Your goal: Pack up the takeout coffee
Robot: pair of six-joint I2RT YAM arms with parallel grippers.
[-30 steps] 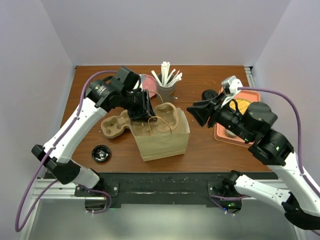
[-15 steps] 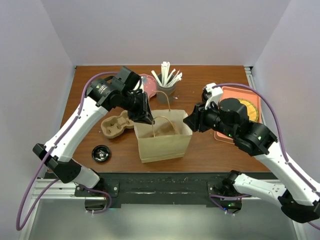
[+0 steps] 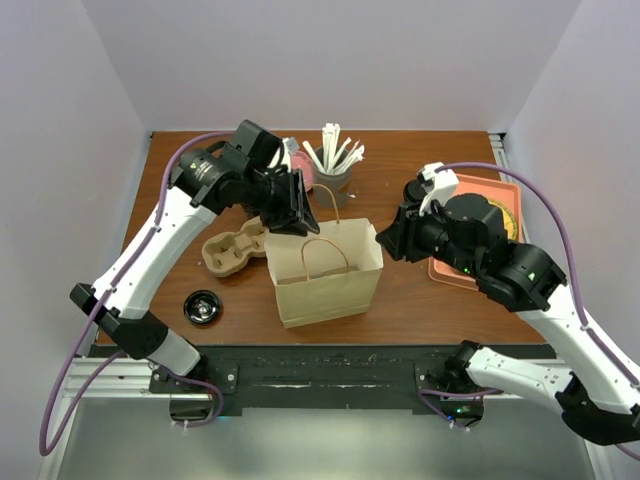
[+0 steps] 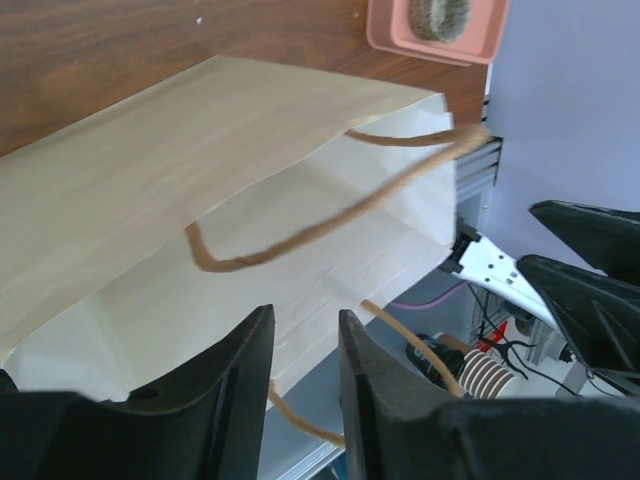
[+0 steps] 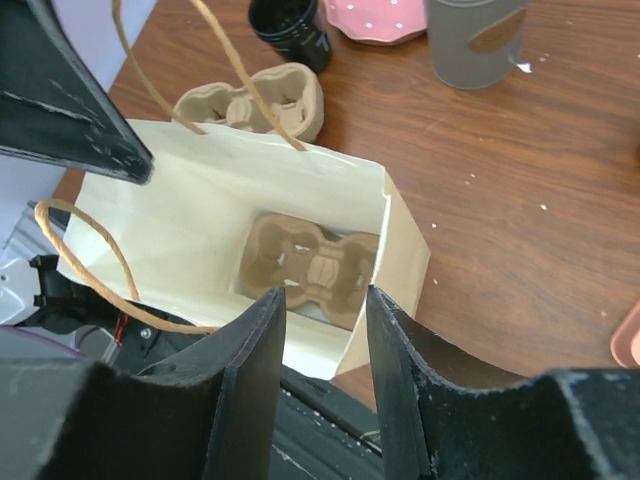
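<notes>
Brown wood tabletop [image 3: 420, 160] w/ pale lilac walls [image 3: 330, 60] round it. Top view: tan paper carrier bag w/ twisted rope handles [image 3: 322, 270] upright mid-table, mouth up. At its back rim, left gripper [image 3: 293, 218]; at its right-hand corner, right gripper [image 3: 384, 240]. Prob. posted there to keep mouth spread & bag from tipping. Beige moulded-pulp cup carrier [image 3: 228, 250] just left of bag, loose round black lid [image 3: 202, 307] nearer arm bases, orange tray [image 3: 490, 184] far right. No sight of takeout coffee from up here; likely hidden under left arm.

Left wrist view: fingers [image 4: 220, 400] a little apart, bag wall visible thru gap. Rope handle crossing low in gap, nothing clearly pinched.

Right wrist view: jaws likewise parted at bag's near rim, clamping nothing. Second pulp carrier [image 5: 312, 268] flat on bag floor, seats empty, so ready for a cup. Small black cup w/ black top, the takeout coffee [image 5: 290, 25], on table beyond bag, just beside pink dotted plate [image 5: 385, 20], well apart from both grippers. Lettering too small to read. Not yet packed.
</notes>
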